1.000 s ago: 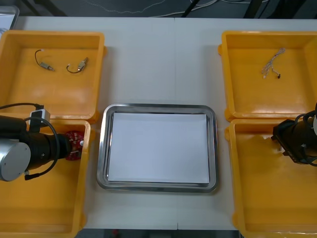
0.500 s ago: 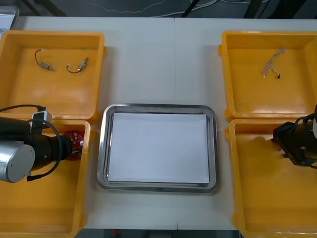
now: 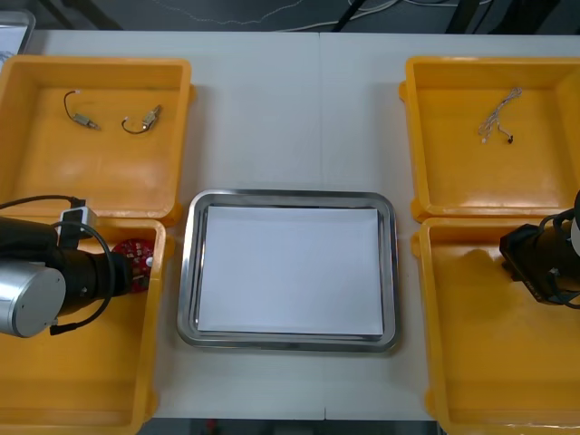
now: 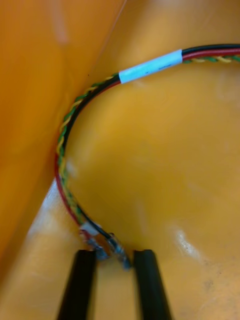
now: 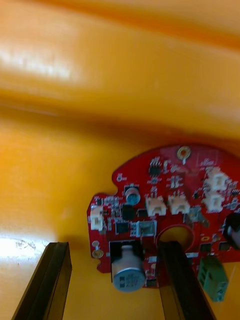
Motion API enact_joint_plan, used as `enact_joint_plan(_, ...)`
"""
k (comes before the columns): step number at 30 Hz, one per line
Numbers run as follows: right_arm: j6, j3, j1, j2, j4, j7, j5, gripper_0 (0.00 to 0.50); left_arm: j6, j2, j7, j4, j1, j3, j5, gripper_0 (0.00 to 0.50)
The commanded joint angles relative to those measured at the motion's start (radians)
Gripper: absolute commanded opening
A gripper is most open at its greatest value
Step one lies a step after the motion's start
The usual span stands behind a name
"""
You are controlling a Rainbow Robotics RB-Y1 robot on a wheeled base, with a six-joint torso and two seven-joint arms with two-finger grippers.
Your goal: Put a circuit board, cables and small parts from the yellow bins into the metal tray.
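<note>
Right gripper [image 4: 114,256] was closing on the red and yellow cable's terminal end; the cable curved away ahead of it, bearing a white band [image 4: 150,66]. Left gripper [image 5: 114,250], fingers [image 5: 52,270] spread, straddled the circuit board's [image 5: 165,200] nearest edge.

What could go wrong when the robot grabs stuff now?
The left gripper is open at the red circuit board, one finger over the board by its hole, so closing might pinch only a piece. The right gripper meets just the tip of the red and yellow cable, which could slip out.
</note>
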Motion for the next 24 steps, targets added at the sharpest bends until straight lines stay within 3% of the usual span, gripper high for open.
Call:
enact_joint_plan(1,0.001,-0.006,0.017,0.007,-0.008,0.022,0.01,0.0,-0.012,-0.006,-0.038,-0.043,0.066,-0.014,-0.005,0.5)
enact_joint_plan(5,0.001,-0.006,0.017,0.009,-0.008,0.02,0.01,0.0,-0.012,-0.006,-0.038,-0.046,0.066,-0.014,-0.005,0.477)
enact_joint_plan(7,0.004,-0.008,0.017,0.009,-0.016,0.019,0.012,0.0,-0.01,-0.006,-0.038,-0.048,0.064,-0.014,-0.005,0.398)
enact_joint_plan(9,0.021,-0.008,0.016,0.009,-0.026,0.017,0.012,0.0,-0.01,-0.006,-0.038,-0.048,0.064,-0.014,-0.006,0.375)
enact_joint_plan(11,0.05,-0.011,0.014,0.007,-0.045,0.016,0.012,0.0,-0.012,-0.006,-0.037,-0.048,0.063,-0.014,-0.008,0.403)
enact_joint_plan(12,0.075,-0.016,0.012,0.009,-0.062,0.014,0.012,0.0,-0.01,-0.006,-0.035,-0.048,0.063,-0.014,-0.008,0.456)
enact_joint_plan(14,0.116,-0.017,0.012,0.007,-0.091,0.011,0.012,0.0,-0.012,-0.006,-0.029,-0.046,0.058,-0.014,-0.006,0.5)
enact_joint_plan(24,0.225,-0.025,0.012,0.007,-0.174,0.006,0.004,0.0,-0.01,-0.006,-0.008,-0.046,0.03,-0.008,-0.001,0.5)
